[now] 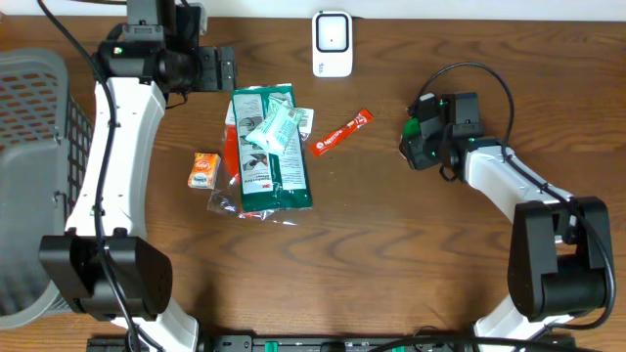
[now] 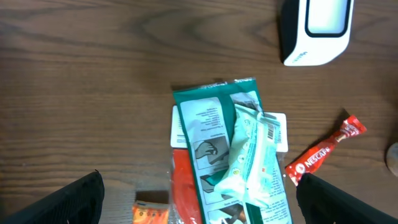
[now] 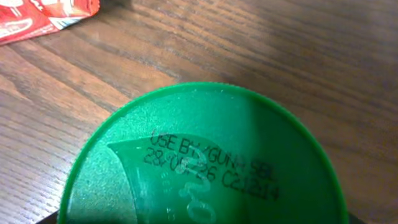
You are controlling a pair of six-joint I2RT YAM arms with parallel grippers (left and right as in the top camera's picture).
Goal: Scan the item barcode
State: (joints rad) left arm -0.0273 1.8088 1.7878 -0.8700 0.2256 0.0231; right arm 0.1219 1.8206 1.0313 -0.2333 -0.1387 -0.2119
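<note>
Item: a round green lid, fine-grained and slightly glossy, with a raised rim, fills the right wrist view.
Print: 2 lines of dark dotted lettering cross the lid's middle, the first starting "USE BY"; the rest is blurred but mostly readable. A faint embossed shape lies under the lettering.
Item position: on the tabletop, right of centre, under the right arm's head. From overhead only a small green edge of it shows. It is well apart from the scanner.
Right pincer: right at the green lid. Its fingers barely show in its own camera's view, so I cannot tell how wide it stands or whether it grips anything.
Left pincer: spread wide with nothing between the fingers, hanging over the packets.
Scanner: a white upright unit with a dark-framed window, at the far edge.
Other things: 2 green-and-white packets overlapping, a red stick sachet between them and the lid, and a small orange box left of the packets.
Surface: dark brown wood with a clear grain.
Surroundings: a grey mesh basket at the left edge.
</note>
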